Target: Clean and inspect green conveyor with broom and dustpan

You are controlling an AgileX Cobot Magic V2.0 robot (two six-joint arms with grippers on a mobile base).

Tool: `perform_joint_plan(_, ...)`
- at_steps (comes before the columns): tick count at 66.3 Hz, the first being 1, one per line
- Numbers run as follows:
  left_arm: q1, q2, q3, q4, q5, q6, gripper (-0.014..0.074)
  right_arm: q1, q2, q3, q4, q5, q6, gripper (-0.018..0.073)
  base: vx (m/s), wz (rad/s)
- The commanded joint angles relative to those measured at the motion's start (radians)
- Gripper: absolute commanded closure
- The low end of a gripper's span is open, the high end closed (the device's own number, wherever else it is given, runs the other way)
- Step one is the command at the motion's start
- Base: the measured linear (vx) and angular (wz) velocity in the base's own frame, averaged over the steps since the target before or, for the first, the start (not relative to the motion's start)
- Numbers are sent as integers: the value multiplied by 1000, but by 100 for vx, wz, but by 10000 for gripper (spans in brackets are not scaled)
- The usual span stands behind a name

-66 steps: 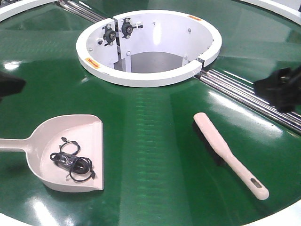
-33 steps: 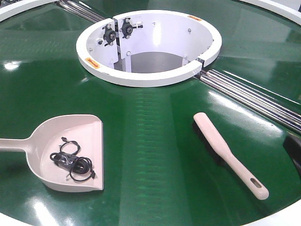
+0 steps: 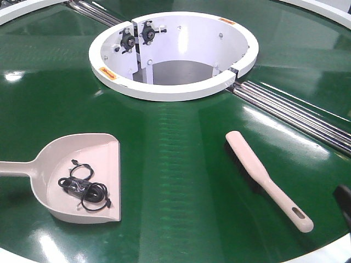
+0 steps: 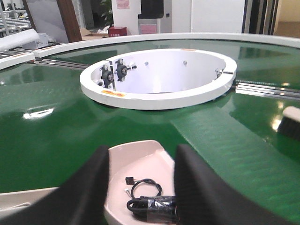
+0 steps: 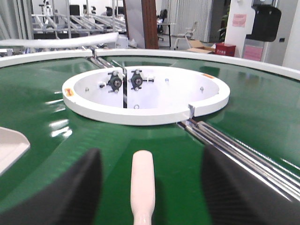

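The green conveyor rings a white hub. The pale beige dustpan lies at front left, handle pointing left, with a bundled black cable inside. The beige broom lies at front right, bristles down, slotted handle toward the near edge. My left gripper is open and empty, raised on the near side of the dustpan, fingers either side of its pan. My right gripper is open and empty, its fingers well apart on either side of the broom. Only a dark sliver of the right arm shows in the front view.
Steel rollers cross the belt from the hub to the right, and another set runs at the back left. The hub is a hollow well with black bearing mounts. The belt's white outer rim lies at the near right.
Both grippers have drawn back out of the front view: the left one left the left edge, and the right one dropped to a sliver at the lower right edge. Dustpan and broom have not moved.
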Motion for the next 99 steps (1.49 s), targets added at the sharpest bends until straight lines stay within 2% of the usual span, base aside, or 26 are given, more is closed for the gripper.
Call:
perform_joint_plan(1,-4,7,-27,-25,-77,-6,558,-6,8,-28,-1,-93,-4,372,0,0)
perform_joint_plan(2,-4,7,-27,-24,-77,-6,601,-6,8,-28,-1,-93,-4,409,0,0)
perform_joint_plan(5,-4,7,-27,-23,-79,-6,605,-6,8,-28,0,-93,-3,553,0,0)
perform_joint_plan(6,-4,7,-27,-23,-81,-6,605,-6,8,-28,2,-93,-3,576,0,0)
perform_joint_plan(19,-4,7,-27,-23,-114,-6,604,-6,8,-28,4,-93,-1,568,0,0)
perform_joint_plan(58,-4,7,-11,-10,-120,-9,604,-6,8,-28,4,-89,-2,568,0,0)
perform_joint_plan(62,-4,-3,21,79,-144,-88,604,-6,8,-28,4,-89,-2,568,0,0)
perform_joint_plan(64,-4,-14,40,131,-167,-169,604,-6,8,-28,4,-89,-2,568,0,0)
perform_joint_plan(67,-4,-41,85,251,-220,-316,604,-6,8,-28,4,-89,-2,568,0,0)
perform_joint_plan(70,-4,-66,131,353,-268,-423,604,-6,8,-28,4,-89,-2,568,0,0)
perform_joint_plan(73,-4,-90,176,420,-301,-487,604,-6,8,-28,4,-85,-2,568,0,0)
perform_joint_plan(78,-4,-144,244,424,-308,-513,604,-6,8,-28,4,-85,-2,568,0,0)
perform_joint_plan(81,-4,-180,239,423,-226,-513,604,-6,8,-28,4,-85,-2,568,0,0)
perform_joint_plan(86,-4,-240,241,457,-162,-513,604,-6,8,-28,4,-85,-2,568,0,0)
perform_joint_plan(91,-4,-233,241,484,-158,-522,604,-6,9,-28,4,-85,-2,568,0,0)
perform_joint_plan(99,-4,-234,241,476,-147,-534,604,-6,9,-28,4,-85,-2,568,0,0)
